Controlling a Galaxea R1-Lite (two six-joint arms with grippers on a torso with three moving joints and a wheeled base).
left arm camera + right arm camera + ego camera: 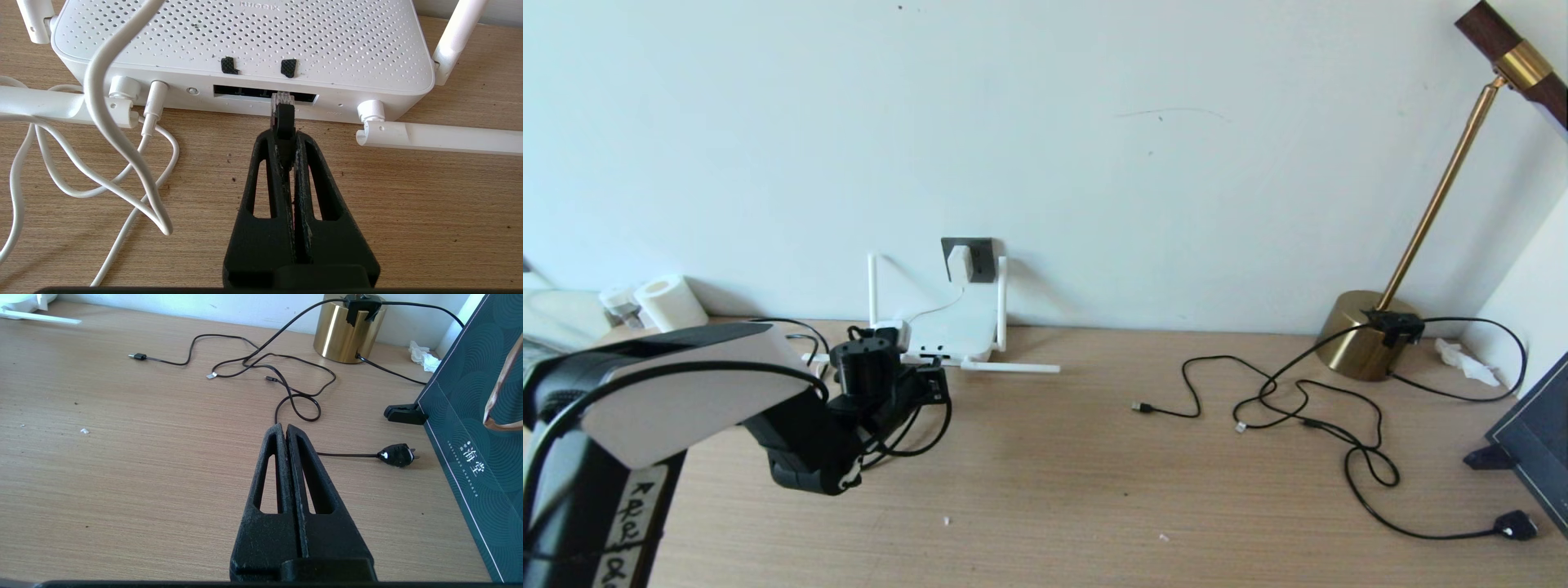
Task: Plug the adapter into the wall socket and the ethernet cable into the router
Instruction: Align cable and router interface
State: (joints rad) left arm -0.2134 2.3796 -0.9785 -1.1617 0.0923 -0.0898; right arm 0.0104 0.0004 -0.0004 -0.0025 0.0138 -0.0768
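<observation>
The white router (245, 41) lies flat against the wall (956, 331), its dark port slot (245, 91) facing my left gripper. That left gripper (284, 136) (934, 382) is shut on the black boot of the ethernet cable (283, 118). The cable's clear plug tip (282, 98) sits at the mouth of the port slot; how deep it sits I cannot tell. The white adapter (960, 263) sits on the dark grey wall socket (980, 249), and its white cord (102, 81) runs to the router. My right gripper (282, 426) hangs shut and empty over the bare desk.
Two router antennas (441, 139) lie flat on the desk beside the ports. Thin black cords (1298, 400) and a flat black plug (396, 454) sprawl at the right, by a brass lamp base (1364, 335). A dark green bag (482, 428) stands at the far right.
</observation>
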